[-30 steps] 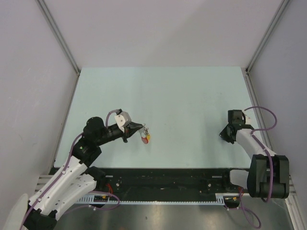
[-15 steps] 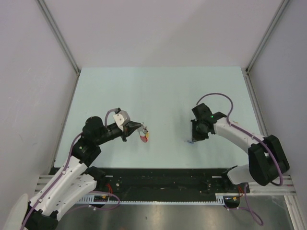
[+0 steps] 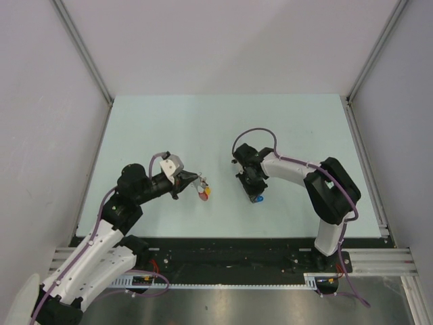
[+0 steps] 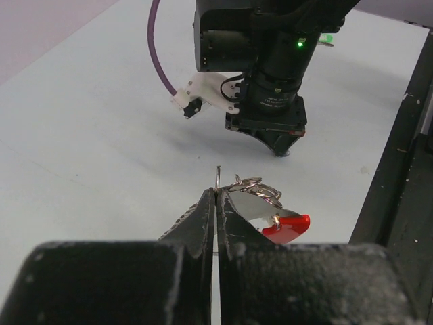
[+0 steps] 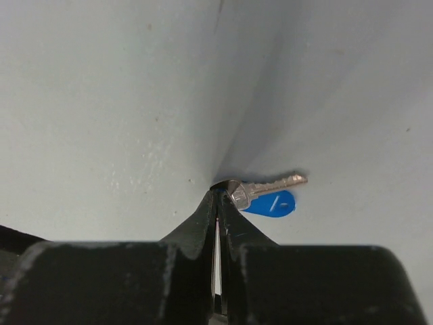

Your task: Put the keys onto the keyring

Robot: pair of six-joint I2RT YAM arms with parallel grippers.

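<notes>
My left gripper is shut on the thin silver keyring. The ring's edge sticks up between the jaw tips. A silver key with a red tag hangs from it on the right. From above, the keyring shows red with a spot of yellow. My right gripper points down at the table and is shut on the head of a small silver key with a blue tag. The blue tag is just right of the keyring. The right gripper stands close beyond the ring.
The pale blue table is walled by grey panels on both sides and the back. A black rail runs along the near edge. The right arm's purple cable loops above the table.
My right arm has swept from the table's right side to the middle, carrying the blue-tagged key close to the keyring. The left arm has hardly moved.
</notes>
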